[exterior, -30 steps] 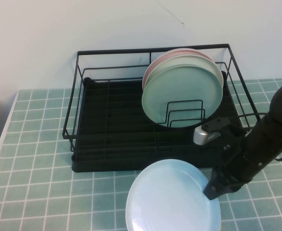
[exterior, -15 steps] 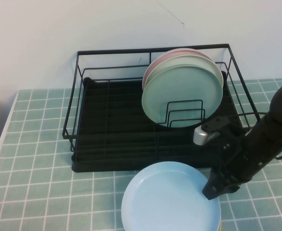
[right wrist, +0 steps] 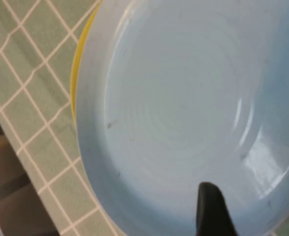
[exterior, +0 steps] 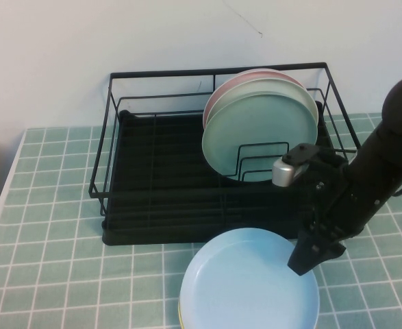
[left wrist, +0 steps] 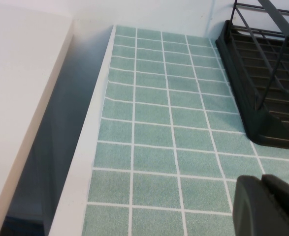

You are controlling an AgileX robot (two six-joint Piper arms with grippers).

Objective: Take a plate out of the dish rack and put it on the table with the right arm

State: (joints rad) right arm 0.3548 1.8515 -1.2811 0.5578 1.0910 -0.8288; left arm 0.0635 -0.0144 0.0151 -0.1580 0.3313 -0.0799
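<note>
- Letting go of the light blue plate (exterior: pixel 248 281) at its right rim, my right gripper (exterior: pixel 305 262) sits at the front of the table (exterior: pixel 50 219), just ahead of the dish rack (exterior: pixel 159 185).
- From the high view I see the right arm (exterior: pixel 365 185) reaching down from the right side, its silver-grey cylinder (exterior: pixel 283 171) in front of the rack's lower right corner.
- On the right wrist camera one dark fingertip (right wrist: pixel 210 209) lies over the plate's inner face near the rim; I cannot see the other finger, but the grip is opening at the plate's edge.
- The plate lies nearly flat, face up, out of the rack, and a thin yellow plate (right wrist: pixel 80 64) edge shows from underneath it on its left side.
- I cannot tell whether the blue plate is resting fully on the yellow one.
- Inside the rack, a pale mint-green plate (exterior: pixel 259 133) stands upright against the wire dividers at the right end, with a pink plate (exterior: pixel 238 81) behind it.
- My left gripper (left wrist: pixel 270 206) shows only as a dark tip at the corner of the left wrist view, over the tiles near the table's left edge and beside the rack's left end; I cannot tell how its fingers stand.
</note>
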